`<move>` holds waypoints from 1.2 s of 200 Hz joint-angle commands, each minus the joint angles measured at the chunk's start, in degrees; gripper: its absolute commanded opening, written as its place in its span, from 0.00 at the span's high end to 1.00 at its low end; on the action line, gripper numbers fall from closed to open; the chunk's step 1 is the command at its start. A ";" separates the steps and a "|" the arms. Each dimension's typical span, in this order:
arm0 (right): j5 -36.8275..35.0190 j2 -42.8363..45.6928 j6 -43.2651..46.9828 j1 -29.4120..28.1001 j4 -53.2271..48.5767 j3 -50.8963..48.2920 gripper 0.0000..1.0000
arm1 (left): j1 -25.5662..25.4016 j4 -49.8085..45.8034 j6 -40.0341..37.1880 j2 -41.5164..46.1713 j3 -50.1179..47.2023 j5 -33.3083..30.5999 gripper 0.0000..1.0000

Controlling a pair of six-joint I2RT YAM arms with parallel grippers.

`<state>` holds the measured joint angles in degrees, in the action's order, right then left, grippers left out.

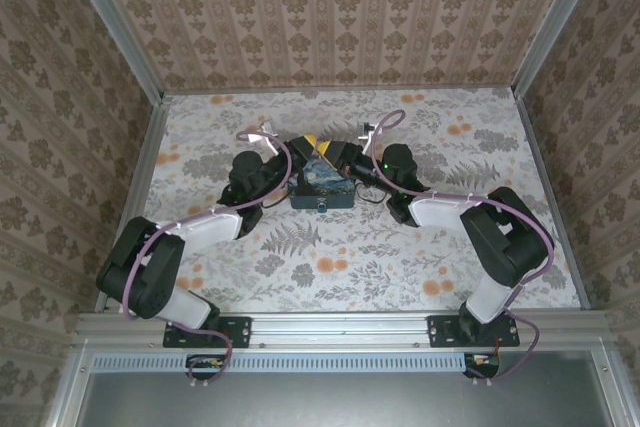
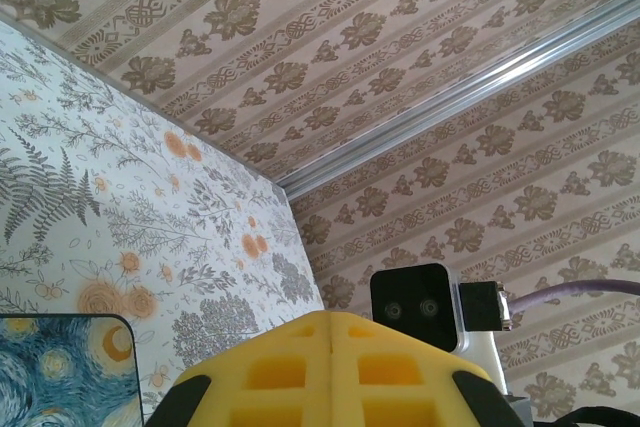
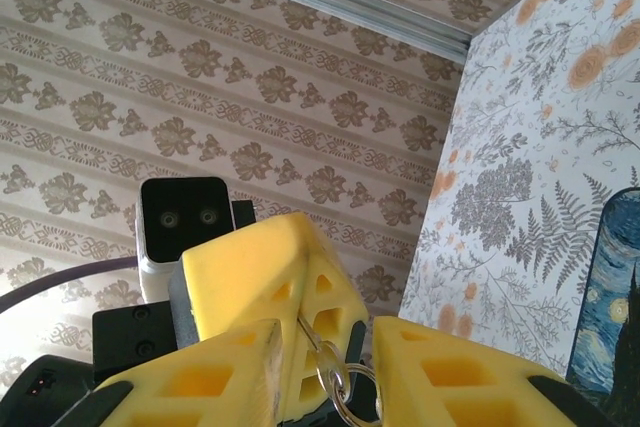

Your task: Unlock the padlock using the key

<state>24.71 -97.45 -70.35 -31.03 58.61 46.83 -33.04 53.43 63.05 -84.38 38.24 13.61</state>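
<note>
My left gripper (image 2: 331, 322) has its yellow fingers pressed together, and in the right wrist view it (image 3: 303, 247) is shut on the blade of the key (image 3: 328, 369). The key's silver head and its ring (image 3: 355, 404) stick out toward the right wrist camera. They hang in the gap between my right gripper's (image 3: 328, 335) two fingers, which stand apart around them. In the top view both grippers, left (image 1: 311, 141) and right (image 1: 345, 150), meet above the far side of the tin. The padlock is on the front of the tin.
A blue-and-yellow starry-print tin (image 1: 322, 185) sits mid-table under the grippers, its corner at the edges of the wrist views (image 2: 60, 372) (image 3: 615, 307). Patterned walls close in the table at the back and both sides. Bare floral tabletop (image 1: 330, 267) lies in front of the tin.
</note>
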 commanded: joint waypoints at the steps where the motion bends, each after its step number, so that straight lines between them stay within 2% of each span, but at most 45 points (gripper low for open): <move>1: 1.39 -0.38 -0.58 -0.39 3.43 0.90 0.69 | -0.45 1.88 0.25 0.09 1.04 -0.63 1.00; 159: 3.33 -1.99 -1.99 -0.70 6.59 -0.51 0.70 | -0.45 2.43 1.20 0.18 1.15 -0.93 1.00; 240: 3.07 -1.96 -2.01 -0.53 6.74 -1.04 0.76 | -0.45 2.25 1.20 0.23 0.96 -1.29 1.00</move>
<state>27.05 -98.76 -72.25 -31.42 62.63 46.72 -33.04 53.67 63.48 -84.38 38.24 13.19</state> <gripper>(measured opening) 0.246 0.048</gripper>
